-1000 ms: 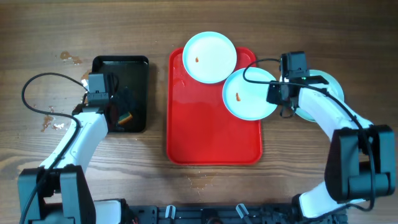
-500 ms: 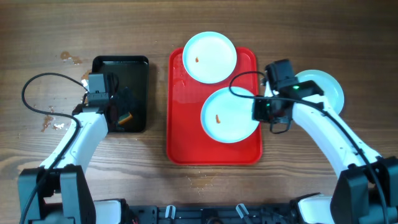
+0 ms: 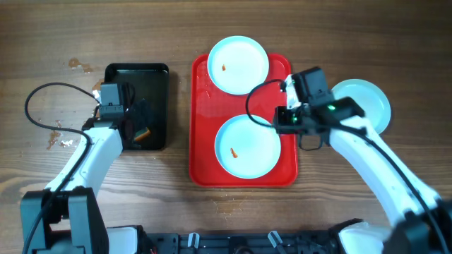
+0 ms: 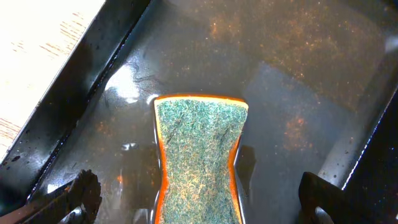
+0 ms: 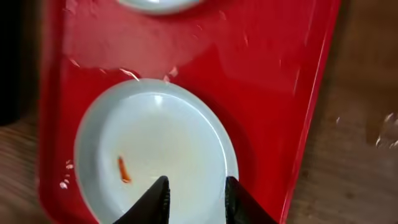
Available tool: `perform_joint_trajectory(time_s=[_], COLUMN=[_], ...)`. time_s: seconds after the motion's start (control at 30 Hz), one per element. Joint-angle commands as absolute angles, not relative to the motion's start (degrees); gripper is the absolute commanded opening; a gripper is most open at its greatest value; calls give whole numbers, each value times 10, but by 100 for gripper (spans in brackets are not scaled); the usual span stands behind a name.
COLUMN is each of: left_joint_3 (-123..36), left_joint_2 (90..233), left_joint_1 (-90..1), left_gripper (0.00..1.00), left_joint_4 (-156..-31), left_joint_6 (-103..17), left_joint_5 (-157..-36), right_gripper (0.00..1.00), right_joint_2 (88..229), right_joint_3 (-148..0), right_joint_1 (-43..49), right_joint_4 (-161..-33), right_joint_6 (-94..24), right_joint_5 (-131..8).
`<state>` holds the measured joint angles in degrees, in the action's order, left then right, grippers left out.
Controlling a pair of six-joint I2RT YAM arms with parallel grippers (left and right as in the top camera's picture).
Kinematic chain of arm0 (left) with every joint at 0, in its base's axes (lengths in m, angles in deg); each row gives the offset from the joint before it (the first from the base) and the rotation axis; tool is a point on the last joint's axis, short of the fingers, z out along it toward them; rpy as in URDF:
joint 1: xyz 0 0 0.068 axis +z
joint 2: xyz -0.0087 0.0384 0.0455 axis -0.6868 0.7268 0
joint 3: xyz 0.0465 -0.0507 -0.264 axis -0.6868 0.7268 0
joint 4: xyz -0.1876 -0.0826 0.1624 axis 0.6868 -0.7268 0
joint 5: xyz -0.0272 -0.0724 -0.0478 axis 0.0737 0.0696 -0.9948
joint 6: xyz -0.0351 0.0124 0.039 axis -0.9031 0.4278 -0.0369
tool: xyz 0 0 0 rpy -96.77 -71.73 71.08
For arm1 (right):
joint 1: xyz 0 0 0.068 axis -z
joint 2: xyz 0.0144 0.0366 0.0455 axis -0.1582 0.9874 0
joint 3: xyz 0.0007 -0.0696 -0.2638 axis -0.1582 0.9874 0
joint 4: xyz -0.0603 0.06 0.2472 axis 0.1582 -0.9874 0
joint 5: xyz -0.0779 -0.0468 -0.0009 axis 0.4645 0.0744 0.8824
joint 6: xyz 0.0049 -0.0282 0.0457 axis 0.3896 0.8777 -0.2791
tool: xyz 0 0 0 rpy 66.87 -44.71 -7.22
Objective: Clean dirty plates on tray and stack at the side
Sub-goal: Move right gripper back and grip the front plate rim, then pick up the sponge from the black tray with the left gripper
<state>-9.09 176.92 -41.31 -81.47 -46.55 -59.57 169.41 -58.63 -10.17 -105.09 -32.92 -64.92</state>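
On the red tray (image 3: pixel 205 155) lie two pale blue plates. One (image 3: pixel 239 65) sits at its far end, the other (image 3: pixel 247 146) in its near half. Each has a small orange smear. A third plate (image 3: pixel 371 106) rests on the table right of the tray, partly under my right arm. My right gripper (image 3: pixel 281 121) hangs over the near plate's right rim. In the right wrist view its fingers stand apart over that plate (image 5: pixel 149 143) with nothing pinched, so the right gripper (image 5: pixel 196 186) is open. My left gripper (image 4: pixel 199 202) is wide open astride a green-and-orange sponge (image 4: pixel 199 155).
The sponge lies in shallow water in a black tray (image 3: pixel 113 74) left of the red tray. Water drops dot the red tray (image 5: pixel 273 81). Brown stains (image 3: pixel 79 65) mark the wooden table at the far left. Cables loop off both arms.
My right gripper carried a smeared plate from the red tray's right edge down and left onto its near half, then parted its fingers. The left arm has not moved.
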Motion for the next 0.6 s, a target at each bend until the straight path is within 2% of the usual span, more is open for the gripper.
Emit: perform_joint_trajectory(time_s=[0.0,0.07,0.13,0.27,0.33,0.43,0.47,0.5,0.57], left_joint_3=[-86,-86,-86,-86,-86,-86,-86,-86,-86], left_joint_2=[1772,1772,1772,1772,1772,1772,1772,1772,1772], left_joint_1=[-410,-410,-410,-410,-410,-409,-402,-398,-395], left_gripper=[100,100,100,100,100,100,86,59,51], left_joint_4=[-813,-755,-684,-684,-748,-835,-877,-888,-873], left_joint_6=[-463,-463,-463,-466,-484,-499,-538,-545,-524], left_joint_5=[-598,-596,-596,-600,-749,-772,-735,-711,-661], right_gripper=[40,49,51,51,51,51,51,51,51], right_joint_2=[1604,1567,1547,1550,1549,1549,1549,1549,1549], right_joint_3=[-595,-595,-595,-595,-595,-595,-594,-594,-594], right_joint_1=[-103,-103,-103,-103,-103,-103,-103,-103,-103], right_joint_4=[-1039,-1047,-1065,-1079,-1080,-1085,-1087,-1089,-1089], right_joint_6=[-289,-293,-312,-332,-332,-332,-332,-332,-332], right_joint_5=[-670,-670,-670,-670,-670,-670,-670,-670,-670])
